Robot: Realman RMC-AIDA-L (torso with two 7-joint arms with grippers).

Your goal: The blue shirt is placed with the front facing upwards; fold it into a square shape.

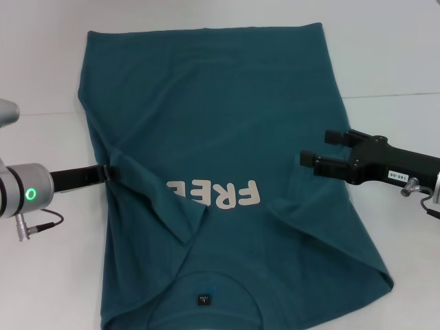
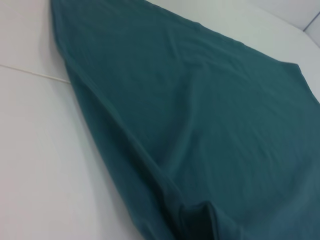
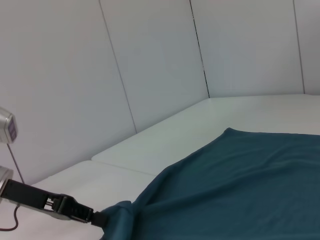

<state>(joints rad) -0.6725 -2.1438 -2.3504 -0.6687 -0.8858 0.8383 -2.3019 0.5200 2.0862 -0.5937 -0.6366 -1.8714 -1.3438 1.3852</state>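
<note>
The blue shirt [image 1: 220, 130] lies flat on the white table, front up, white letters [image 1: 216, 194] showing. Its collar and dark neck label [image 1: 204, 299] are nearest me and its hem is at the far side. Both sleeves are folded inward over the chest. My left gripper [image 1: 110, 173] is at the shirt's left edge, closing on a pinch of fabric; the right wrist view shows the left gripper [image 3: 95, 216] with cloth bunched at its tip. My right gripper [image 1: 321, 148] hovers open over the shirt's right edge, holding nothing. The left wrist view shows shirt cloth [image 2: 200, 125] and the white table beside it.
The white table [image 1: 392, 62] has a seam line [image 1: 392, 95] running across it at the right. White wall panels [image 3: 150, 60] stand behind the table. A cable [image 1: 41, 221] hangs by my left wrist.
</note>
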